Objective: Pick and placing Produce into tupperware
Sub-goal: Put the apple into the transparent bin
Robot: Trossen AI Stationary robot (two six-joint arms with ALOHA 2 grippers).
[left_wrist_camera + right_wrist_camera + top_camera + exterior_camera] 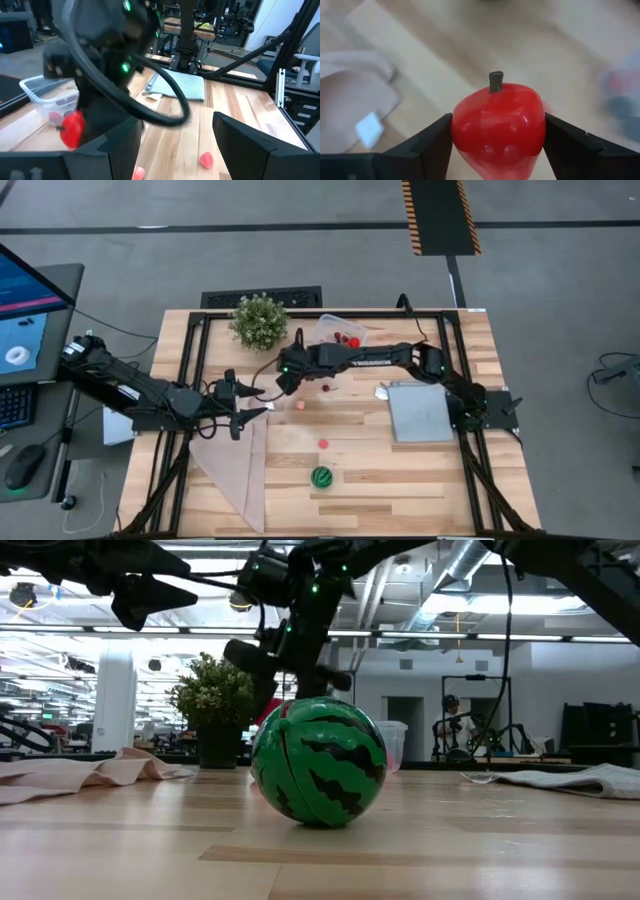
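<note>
Wooden slat table (pixel 360 470) inside a black frame, grey floor around. Right gripper (pixel 497 137) over table centre, jaws clamped on a red toy apple (pixel 497 127) with a dark stem; same fruit shows red (pixel 72 129) in the left wrist view. Clear tupperware (pixel 340 332) at about 12 o'clock from table centre, red and dark pieces inside, beside the potted plant (pixel 259 320) at 11. Left gripper (pixel 243 418) at 9 o'clock, over the edge of a beige cloth (pixel 235 470), jaws parted, nothing between them. Loose produce: pink piece (pixel 300 405), red piece (pixel 324 444), small red bit (pixel 326 388). Watermelon ball (pixel 321 477) at 6. Grey-blue sheet (pixel 418 412) at 3.
</note>
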